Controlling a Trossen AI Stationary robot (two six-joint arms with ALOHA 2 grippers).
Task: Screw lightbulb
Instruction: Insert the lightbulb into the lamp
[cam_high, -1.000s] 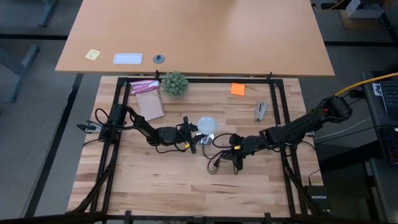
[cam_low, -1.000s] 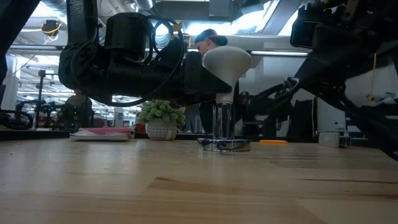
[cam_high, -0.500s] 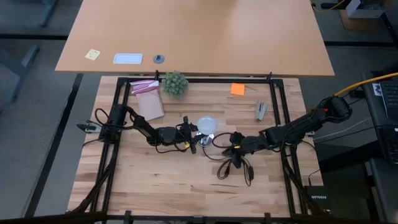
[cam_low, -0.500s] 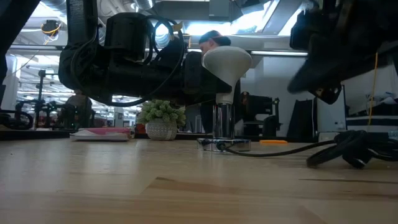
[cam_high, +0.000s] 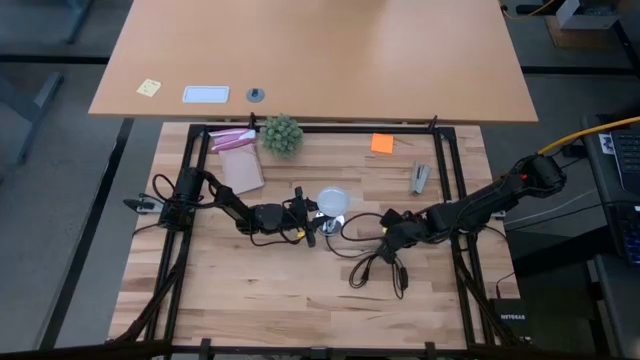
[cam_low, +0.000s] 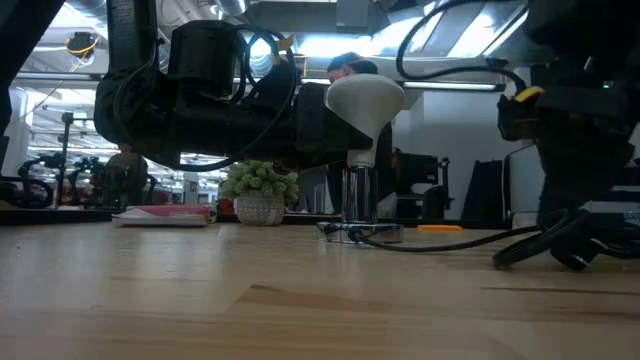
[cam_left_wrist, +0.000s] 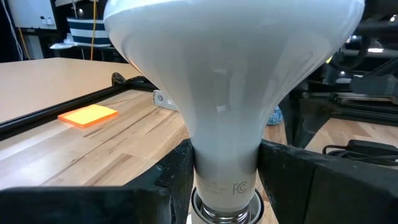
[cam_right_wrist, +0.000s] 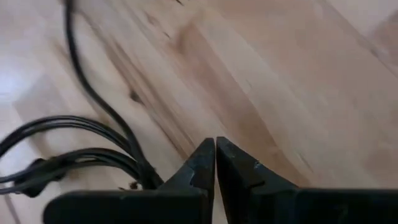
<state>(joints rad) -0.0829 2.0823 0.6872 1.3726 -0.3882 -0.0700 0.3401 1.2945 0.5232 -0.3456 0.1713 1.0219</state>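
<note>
Bright, even overhead light. Ceiling fixtures glare at twelve o'clock in the low view; the pale wooden table (cam_low: 300, 300) blurs up close.

Premises appear to be a robotics lab or engineering workshop. Evidence: a butcher-block tabletop (cam_high: 250, 290) fenced by a black metal frame (cam_high: 320, 128), with two dark robot arms mounted at its sides. A plain tan desk (cam_high: 320, 60) stands behind it on grey flooring. A yellow cable (cam_high: 590, 132) and electronic equipment (cam_high: 620, 190) sit at the right edge. The low view shows open ceiling ducting (cam_low: 90, 15), strip lighting (cam_low: 330, 45), and, indistinctly, a person (cam_low: 350, 68) among further workstations.
</note>
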